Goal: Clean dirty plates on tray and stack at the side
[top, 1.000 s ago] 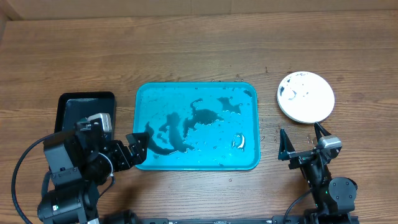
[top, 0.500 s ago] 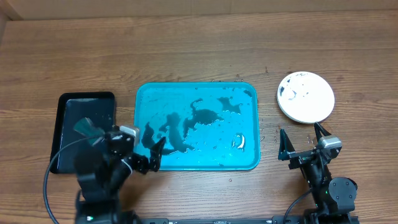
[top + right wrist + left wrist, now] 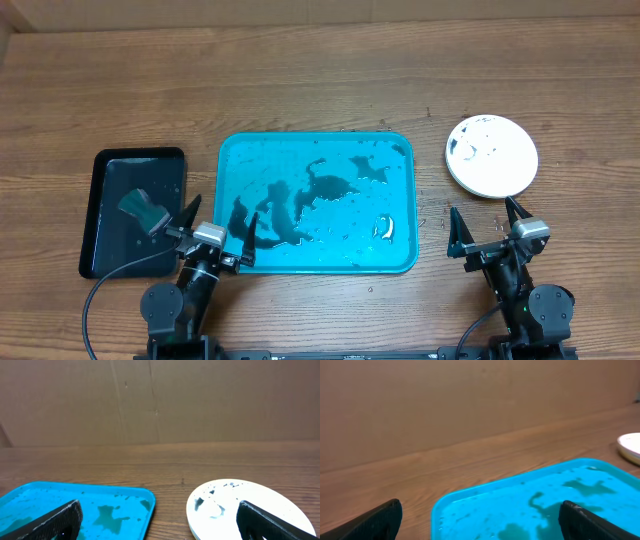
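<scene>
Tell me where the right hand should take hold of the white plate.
Probably take the near rim of the white plate, coming low from the robot's side. It lies flat, so only the edge offers a grip, and the open right hand faces it.

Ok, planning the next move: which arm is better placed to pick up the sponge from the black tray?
Left. The left gripper, open, sits beside the black tray holding the sponge; the right gripper is beyond the turquoise tray.
</scene>
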Robot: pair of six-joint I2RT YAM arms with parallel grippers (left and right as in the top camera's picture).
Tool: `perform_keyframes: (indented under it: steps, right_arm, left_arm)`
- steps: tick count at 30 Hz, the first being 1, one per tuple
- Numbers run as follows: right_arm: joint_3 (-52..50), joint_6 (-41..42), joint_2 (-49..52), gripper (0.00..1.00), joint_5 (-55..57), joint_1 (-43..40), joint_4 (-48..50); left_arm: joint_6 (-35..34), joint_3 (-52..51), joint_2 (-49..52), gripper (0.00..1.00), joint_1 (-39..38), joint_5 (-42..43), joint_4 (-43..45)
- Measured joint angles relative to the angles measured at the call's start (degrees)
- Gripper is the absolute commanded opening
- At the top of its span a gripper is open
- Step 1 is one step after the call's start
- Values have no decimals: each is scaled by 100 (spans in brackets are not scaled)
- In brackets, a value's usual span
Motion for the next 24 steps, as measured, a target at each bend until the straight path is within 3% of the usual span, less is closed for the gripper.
perform_keyframes:
  steps: [6,13,24]
  right_arm:
    - [0,0,-4,100,0,0,0]
    - [0,2,-4,100,0,0,0]
    - [0,0,-4,100,-2,0,-2]
  left_arm:
    - [-28,-2,-411,100,-251,-772,-1193]
    - [-144,-4,-1082,100,-435,-1257,-1239]
    - [-522,-4,-1093,100,-573,-1790,-1303]
